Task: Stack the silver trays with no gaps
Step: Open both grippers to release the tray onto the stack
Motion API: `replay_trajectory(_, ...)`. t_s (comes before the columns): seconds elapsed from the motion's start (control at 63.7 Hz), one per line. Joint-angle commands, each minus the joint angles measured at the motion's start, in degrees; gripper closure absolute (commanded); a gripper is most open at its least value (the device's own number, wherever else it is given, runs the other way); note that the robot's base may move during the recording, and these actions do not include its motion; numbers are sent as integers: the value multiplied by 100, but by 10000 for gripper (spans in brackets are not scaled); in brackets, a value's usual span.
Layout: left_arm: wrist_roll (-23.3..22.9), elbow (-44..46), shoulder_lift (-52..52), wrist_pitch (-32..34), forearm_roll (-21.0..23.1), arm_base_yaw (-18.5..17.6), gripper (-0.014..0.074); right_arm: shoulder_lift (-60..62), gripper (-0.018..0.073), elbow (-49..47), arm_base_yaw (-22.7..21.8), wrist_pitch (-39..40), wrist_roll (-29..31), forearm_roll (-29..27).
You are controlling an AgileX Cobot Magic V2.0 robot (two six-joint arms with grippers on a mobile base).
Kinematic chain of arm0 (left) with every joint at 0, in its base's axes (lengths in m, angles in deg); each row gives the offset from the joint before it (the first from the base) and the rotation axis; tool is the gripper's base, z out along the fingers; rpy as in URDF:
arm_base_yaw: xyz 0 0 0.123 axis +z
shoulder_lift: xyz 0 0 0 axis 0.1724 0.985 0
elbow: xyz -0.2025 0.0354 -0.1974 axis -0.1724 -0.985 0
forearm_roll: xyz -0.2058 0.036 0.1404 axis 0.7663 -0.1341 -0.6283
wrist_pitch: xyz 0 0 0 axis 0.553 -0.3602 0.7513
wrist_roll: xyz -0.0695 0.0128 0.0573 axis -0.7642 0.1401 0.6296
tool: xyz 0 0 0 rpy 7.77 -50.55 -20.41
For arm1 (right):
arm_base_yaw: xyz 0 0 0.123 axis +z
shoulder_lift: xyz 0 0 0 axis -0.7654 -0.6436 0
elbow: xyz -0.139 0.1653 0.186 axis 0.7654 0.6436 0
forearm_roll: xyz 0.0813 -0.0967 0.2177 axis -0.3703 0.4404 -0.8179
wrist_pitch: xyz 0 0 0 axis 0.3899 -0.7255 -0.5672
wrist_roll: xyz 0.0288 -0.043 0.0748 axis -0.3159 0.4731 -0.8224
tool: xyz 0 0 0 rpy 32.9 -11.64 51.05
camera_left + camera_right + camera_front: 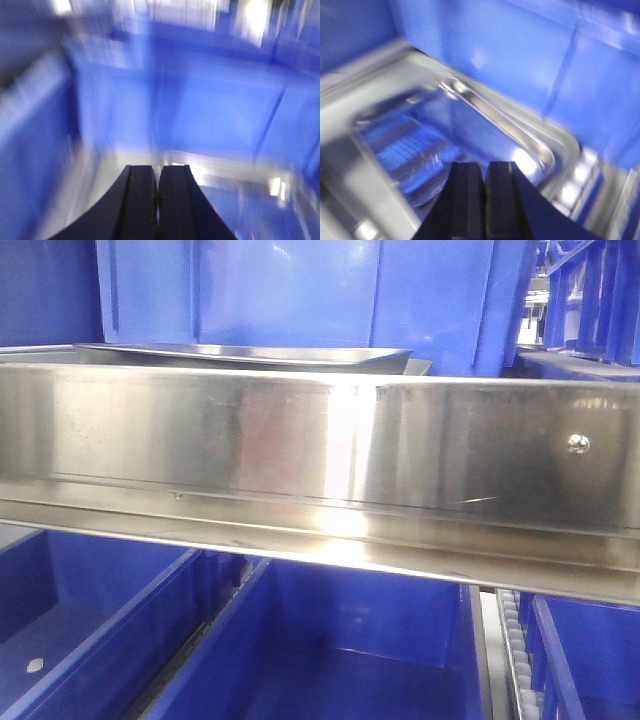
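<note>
The silver trays (250,356) lie on the shelf behind the broad steel rail (300,440) that fills the middle of the front view, so only a thin sliver of rim shows in the upper left of that frame, with a second rim edge peeping out just right of it. The right wrist view gives the best look: one shiny pan sits inside another, its raised rim (500,122) running diagonally from upper left to lower right, and the outer pan's rim visible beyond it toward the right. Whether the inner one is fully seated I cannot tell, since the picture is soft. The right gripper (483,200) hangs above the pan floor at the bottom centre of its frame, fingers pressed together and grasping nothing. The left gripper (157,200) likewise has its fingers clenched on nothing, and its view is badly smeared, showing mostly blue bins (200,115) and a metal tray with a pale rim across the lower half. My judgement is that nesting is largely done and the step in hand is checking or pressing the stack home. The next move would call for a gentle, even downward push on the rim, avoiding tilting one corner.
</note>
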Motion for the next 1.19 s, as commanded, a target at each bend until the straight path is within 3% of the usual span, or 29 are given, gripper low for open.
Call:
replay_trajectory(0.0, 60, -710, -689, 690, 22, -114, 593, 383, 639, 382, 86, 347, 41, 232)
replay_trajectory(0.235, 60, -2613, -2170, 928, 39, -340, 593, 1172, 639, 1307, 86, 952, 41, 363)
replay_trajectory(0.471, 60, -3674, -2868, 1134, 67, -340, 593, 1332, 639, 1674, 86, 1160, 41, 350)
replay_trajectory(1.177, 60, -3897, -2950, 1197, 54, -340, 593, 1332, 639, 1674, 86, 1240, 41, 350)
